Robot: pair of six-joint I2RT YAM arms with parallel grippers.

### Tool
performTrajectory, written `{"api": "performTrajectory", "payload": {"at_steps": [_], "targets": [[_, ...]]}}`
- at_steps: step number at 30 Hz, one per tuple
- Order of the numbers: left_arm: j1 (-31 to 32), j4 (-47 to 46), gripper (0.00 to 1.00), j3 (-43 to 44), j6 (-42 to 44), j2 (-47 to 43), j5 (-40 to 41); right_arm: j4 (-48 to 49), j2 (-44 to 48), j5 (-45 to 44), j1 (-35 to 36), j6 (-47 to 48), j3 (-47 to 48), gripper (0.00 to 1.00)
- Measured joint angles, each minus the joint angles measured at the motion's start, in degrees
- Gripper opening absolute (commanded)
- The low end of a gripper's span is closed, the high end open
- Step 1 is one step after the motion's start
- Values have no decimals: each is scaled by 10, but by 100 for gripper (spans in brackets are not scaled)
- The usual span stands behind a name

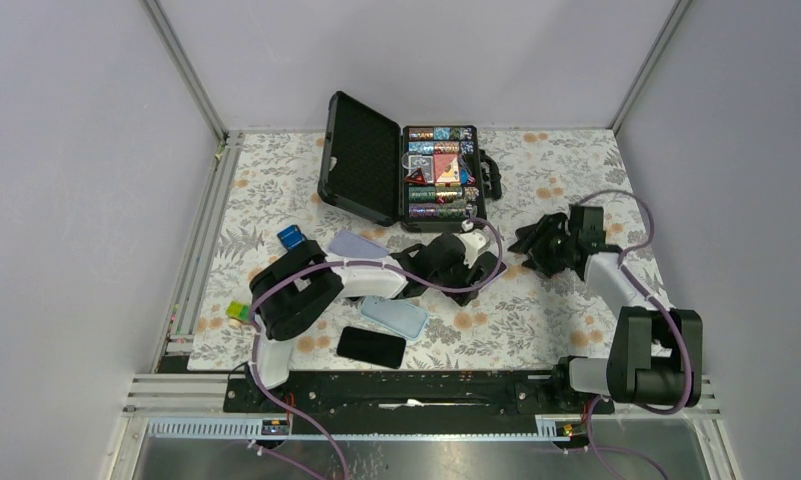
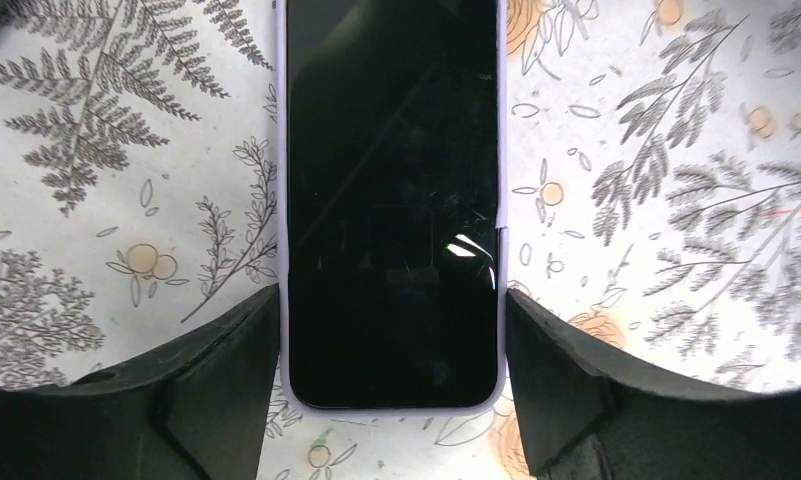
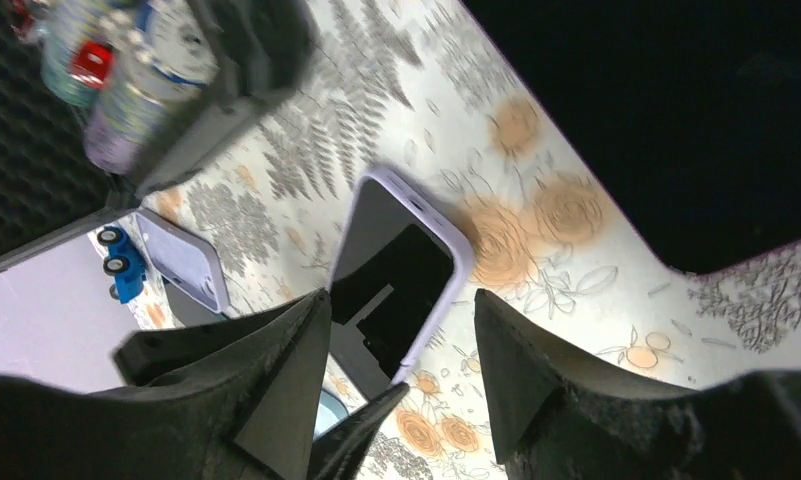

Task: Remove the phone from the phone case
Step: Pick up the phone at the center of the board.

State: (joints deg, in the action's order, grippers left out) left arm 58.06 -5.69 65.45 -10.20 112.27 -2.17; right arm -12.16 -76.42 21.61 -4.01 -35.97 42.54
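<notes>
The phone (image 2: 391,150) lies screen up on the floral mat, still inside its lilac phone case (image 2: 391,409). My left gripper (image 2: 393,295) is shut across its near end, one finger pressed on each long side of the case. In the top view the left gripper (image 1: 454,256) covers the phone. My right gripper (image 1: 534,245) hovers just right of it, open with nothing between its fingers. In the right wrist view the right gripper (image 3: 401,295) looks over the far end of the phone (image 3: 391,275) and the case's rim (image 3: 458,240).
An open black carry case (image 1: 361,160) with colourful items stands behind. An empty lilac case (image 1: 358,245), a blue toy car (image 1: 292,237), a light blue case (image 1: 394,317), a bare black phone (image 1: 371,346) and a yellow-green cube (image 1: 238,311) lie to the left.
</notes>
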Motion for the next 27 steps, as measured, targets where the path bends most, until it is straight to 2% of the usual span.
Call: {"api": "performTrajectory", "payload": {"at_steps": [6,12,16,21,24,25,27], "targets": [[-13,-23,28,-19,-92,-12,-47,69,30,19,5,-57,-118,57],[-25,-52,28,-38,-160,-20,-97,169,-10,29,59,-111,-142,57],[-32,-72,29,-54,-189,-25,-115,251,-59,35,81,-150,-158,48],[-36,-99,34,-76,-213,-33,-136,327,-67,35,82,-186,-197,31],[-39,-111,42,-83,-224,-34,-143,347,-64,34,82,-196,-209,18],[-39,-118,48,-87,-229,-34,-144,353,-60,35,82,-198,-212,12],[-40,-131,74,-93,-235,-34,-149,365,-48,40,83,-196,-213,0]]}}
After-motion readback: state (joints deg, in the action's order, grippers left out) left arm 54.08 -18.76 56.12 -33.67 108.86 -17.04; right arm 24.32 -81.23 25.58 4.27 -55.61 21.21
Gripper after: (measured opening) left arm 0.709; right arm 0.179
